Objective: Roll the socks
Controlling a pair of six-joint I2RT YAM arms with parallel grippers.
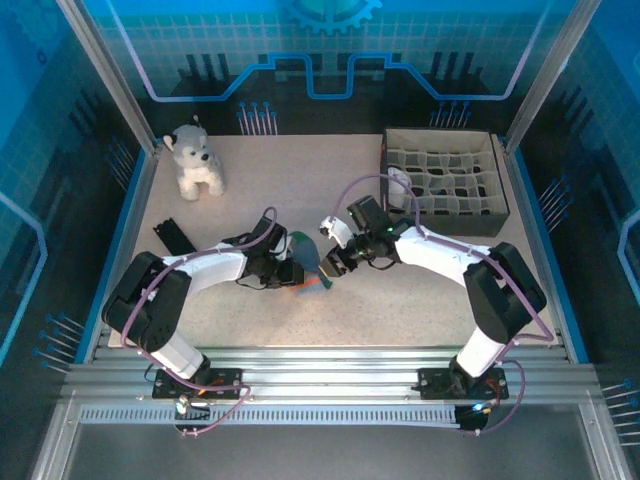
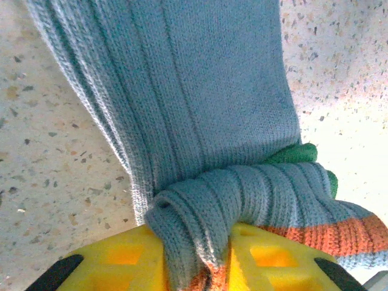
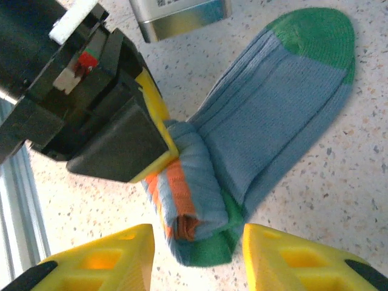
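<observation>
The left gripper (image 2: 197,251) pinches the rolled cuff end of the teal sock (image 3: 273,103), probably so the roll cannot spring open; the sock lies mid-way across the table (image 1: 270,175), toe flat. The right gripper (image 3: 197,254) hovers near the roll, jaws apart, holding nothing

A ribbed grey-blue knit is shown by the sock (image 3: 267,109), which is ended by a green toe. Orange and pale grey-blue bands are seen at its rolled cuff, with more green beneath the roll. The fingers (image 3: 115,254) of the right gripper (image 3: 197,254) are coloured yellow and black further back. The left gripper (image 3: 167,145) is cased in black, with a yellow pad and a small red spot. The tabletop (image 1: 300,170) is speckled beige with dark and rusty flecks. Near its far left corner, a plush dog (image 1: 195,160) is coloured white and grey. At the far right corner, a dark box (image 1: 445,182) is crossed by pale grey dividers. The arms (image 1: 440,255) are clad in white and black.
</observation>
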